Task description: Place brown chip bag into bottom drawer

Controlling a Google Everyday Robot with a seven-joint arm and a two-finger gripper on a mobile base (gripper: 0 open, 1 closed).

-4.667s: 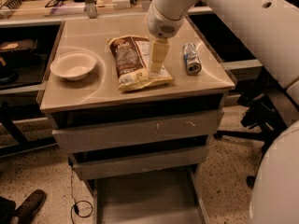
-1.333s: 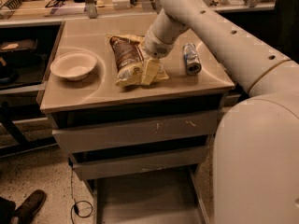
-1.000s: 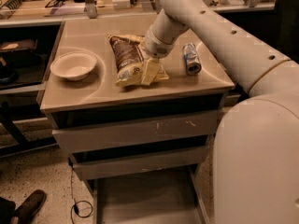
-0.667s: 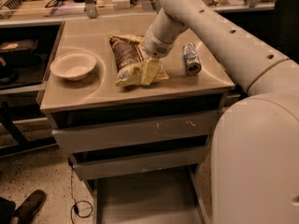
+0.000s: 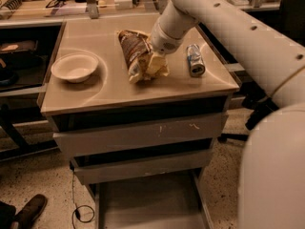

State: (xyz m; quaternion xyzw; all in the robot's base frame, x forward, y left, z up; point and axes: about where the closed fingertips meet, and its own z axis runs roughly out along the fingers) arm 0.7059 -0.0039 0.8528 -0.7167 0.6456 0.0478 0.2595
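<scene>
Camera view, 1 arm on record. All places are given from the can (image 5: 195,60), which lies on its side on the bench (image 5: 109,92).

- Brown chip bag (image 5: 133,49): on the bench top beside the can, apart from it, between the can and the white bowl (image 5: 75,67). Its long axis runs roughly parallel to the can's, from the back of the bench toward the front edge. The dark end is farther back than the can. The yellow end is about level with the can and looks bunched up.
- Gripper (image 5: 155,65): down on the yellow end of the bag, closer to the can than the rest of the bag is. It is in contact with the bag, and it is clenched on it. The arm (image 5: 228,18) passes above and behind the can.
- Bottom drawer (image 5: 152,209): well below the can and forward of it, pulled out, with its grey floor showing.
- 2 upper drawer fronts (image 5: 143,135): directly under the can's edge of the bench. They sit between the bag and the drawer floor.

Judgement: the coming move turns on carrying the bag forward past the bench's front edge and then down. The bag must clear both upper fronts. The can is the nearest thing to be knocked, while the bowl is well away on the far side of the bag.
</scene>
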